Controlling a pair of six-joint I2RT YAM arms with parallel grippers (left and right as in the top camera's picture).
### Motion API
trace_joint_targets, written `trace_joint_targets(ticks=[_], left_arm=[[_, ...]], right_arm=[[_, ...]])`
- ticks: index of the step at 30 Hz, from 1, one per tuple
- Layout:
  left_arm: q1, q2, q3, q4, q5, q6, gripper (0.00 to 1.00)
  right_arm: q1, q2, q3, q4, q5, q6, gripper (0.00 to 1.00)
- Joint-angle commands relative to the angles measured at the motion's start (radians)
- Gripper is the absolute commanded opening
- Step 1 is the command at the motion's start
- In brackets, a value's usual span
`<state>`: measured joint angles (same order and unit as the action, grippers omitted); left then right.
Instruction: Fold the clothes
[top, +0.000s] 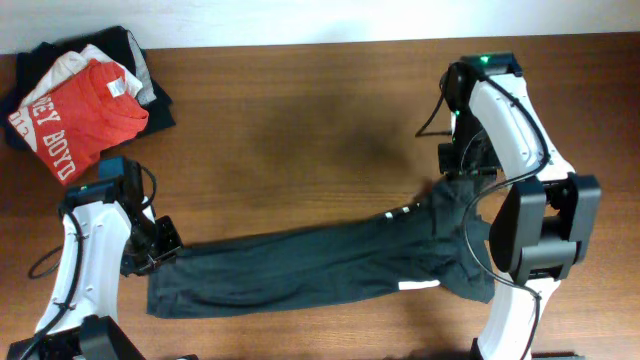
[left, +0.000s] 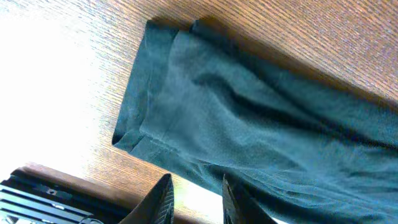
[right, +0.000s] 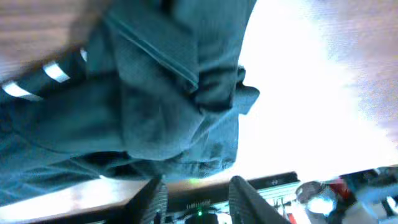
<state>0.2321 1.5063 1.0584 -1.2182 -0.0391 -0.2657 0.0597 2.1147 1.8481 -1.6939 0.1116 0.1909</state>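
The dark T-shirt (top: 320, 265) lies stretched in a long, rumpled band along the table's (top: 300, 120) near edge. Over the table's near-left part the left gripper (left: 196, 200) hangs released and empty. Over its near-right part the right gripper (right: 198, 196) is likewise parted, gripping nothing.

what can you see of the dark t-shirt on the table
The dark charcoal T-shirt looks like soft fabric, folded lengthwise into a long, wrinkled band lying on the wooden table. Its left end is squared off; its right end is bunched, with small white marks showing. The left fingers and right fingers stand apart, gripping nothing.
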Motion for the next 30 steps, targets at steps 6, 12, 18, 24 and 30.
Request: trace_joint_targets(ticks=[6, 12, 18, 24, 30], left_arm=[[0.006, 0.005, 0.005, 0.003, 0.032, -0.002, 0.53], [-0.078, 0.005, 0.005, 0.057, 0.103, 0.002, 0.52], [-0.145, 0.005, 0.005, 0.066, 0.103, 0.002, 0.52], [-0.145, 0.005, 0.005, 0.077, 0.103, 0.002, 0.52], [-0.145, 0.005, 0.005, 0.081, 0.103, 0.002, 0.47]], right_arm=[[-0.008, -0.021, -0.087, 0.072, -0.031, 0.008, 0.65], [-0.008, -0.017, -0.09, 0.292, -0.069, 0.001, 0.79], [-0.008, -0.014, -0.169, 0.458, -0.074, -0.003, 0.66], [-0.008, -0.014, -0.285, 0.609, -0.063, -0.029, 0.4], [-0.008, -0.016, -0.129, 0.443, -0.006, -0.017, 0.04]])
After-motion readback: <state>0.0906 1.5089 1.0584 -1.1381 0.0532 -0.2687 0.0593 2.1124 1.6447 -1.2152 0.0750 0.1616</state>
